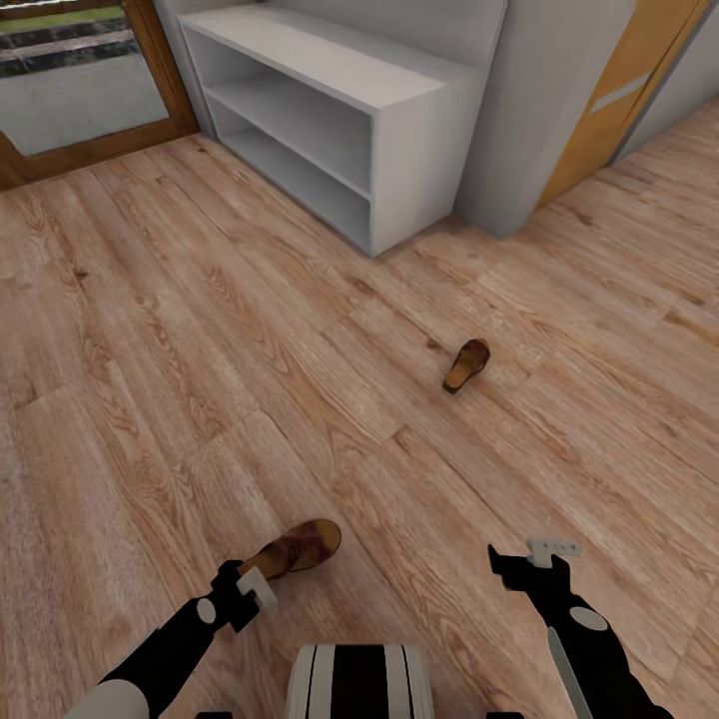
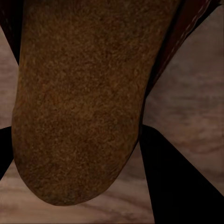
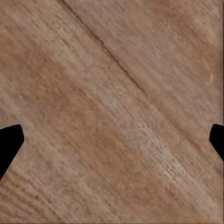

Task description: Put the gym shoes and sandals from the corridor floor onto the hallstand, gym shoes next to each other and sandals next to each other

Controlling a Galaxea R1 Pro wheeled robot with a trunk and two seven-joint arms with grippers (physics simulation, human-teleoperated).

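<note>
One dark brown sandal (image 1: pixel 296 546) with a tan insole sits at the tip of my left gripper (image 1: pixel 256 587), low over the corridor floor (image 1: pixel 150 379). In the left wrist view this sandal (image 2: pixel 79 93) lies between the dark fingers (image 2: pixel 179 182), both of which touch its edges. The other sandal (image 1: pixel 466 364) lies by itself on the planks further ahead, to the right. My right gripper (image 1: pixel 531 559) hovers open over bare floor (image 3: pixel 112 112). The pale grey hallstand (image 1: pixel 419 160), with a bench top and two open shelf rows, stands at the far side. The gym shoes are out of view.
A wood-framed glass door (image 1: pixel 80 90) is at the far left. A grey wall column (image 1: pixel 539 110) and an orange-brown door (image 1: pixel 619 90) stand right of the hallstand. Wide open floor lies between me and the unit.
</note>
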